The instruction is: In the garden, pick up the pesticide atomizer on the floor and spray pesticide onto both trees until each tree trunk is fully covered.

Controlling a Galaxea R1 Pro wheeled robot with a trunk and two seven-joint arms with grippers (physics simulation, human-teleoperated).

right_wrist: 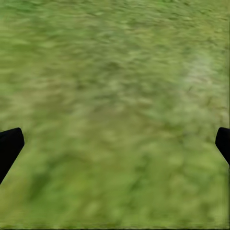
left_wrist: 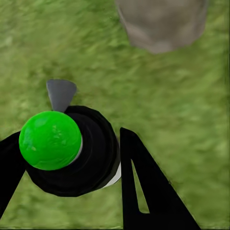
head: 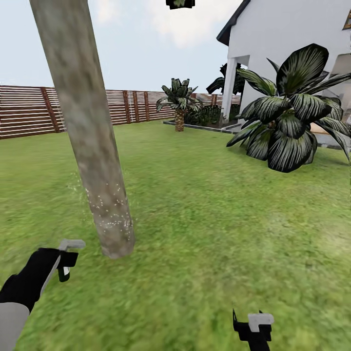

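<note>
One tree trunk (head: 87, 122), thick and grey-tan with blotches, rises from the grass floor (head: 204, 219) at the left of the head view, leaning slightly. White spray specks dot its lower part. My left gripper (head: 63, 263) is just left of the trunk's base, shut on the pesticide atomizer (head: 72, 243), whose grey nozzle points toward the trunk. In the left wrist view the atomizer (left_wrist: 72, 153) is a black body with a green round top and a grey nozzle, held between the fingers (left_wrist: 143, 187), with the trunk's base (left_wrist: 163, 24) ahead. My right gripper (head: 253, 325) hangs open and empty over grass.
A large dark-leaved plant (head: 290, 117) and a white house (head: 287, 34) stand at the right. A short palm (head: 179, 102) grows at the back. The brown slatted fence (head: 29, 109) closes the lawn behind the trunk.
</note>
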